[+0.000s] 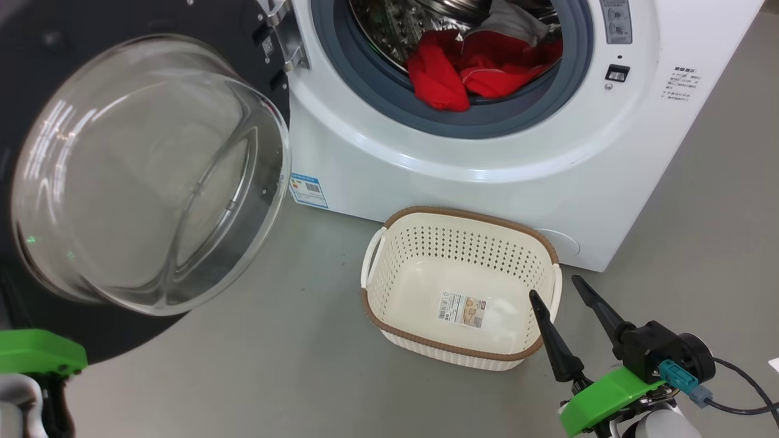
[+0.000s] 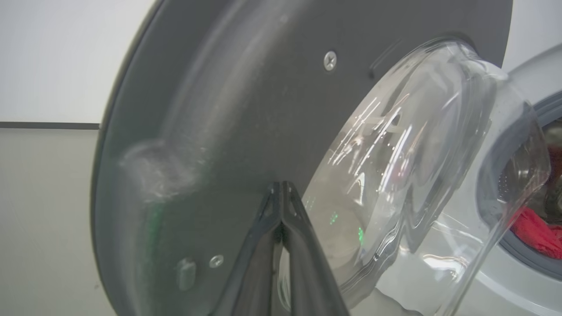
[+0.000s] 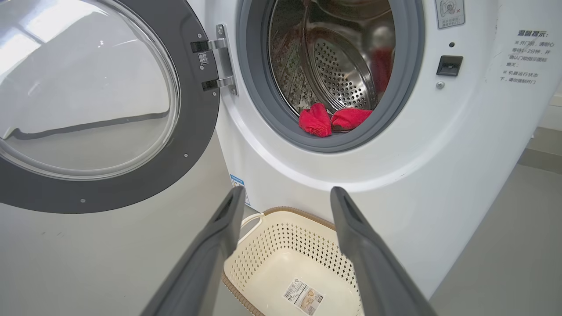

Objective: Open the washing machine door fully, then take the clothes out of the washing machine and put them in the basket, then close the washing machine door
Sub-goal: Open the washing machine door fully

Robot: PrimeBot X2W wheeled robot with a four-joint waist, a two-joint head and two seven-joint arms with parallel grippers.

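From the left wrist, the left gripper (image 2: 281, 188) has fingers pressed together, empty, near the dark inner rim of the open door (image 2: 210, 131). The head view adds the right gripper (image 1: 555, 287) spread wide by a corner of the basket (image 1: 426, 243), and red clothes (image 1: 438, 76) with grey cloth heaped in the mouth of the washing machine (image 1: 426, 182).

The grey floor (image 1: 274, 377) I work over is smooth and matte, with a few small dark specks (image 3: 44, 232) on it. At the right edge of my head view a small white scrap (image 1: 774, 364) lies on it, cut off by the frame. My left wrist view takes in a plain white wall (image 2: 57, 57) ending in a thin dark strip (image 2: 48, 125); below that is a paler grey surface (image 2: 44, 219), floor or wall I can't tell
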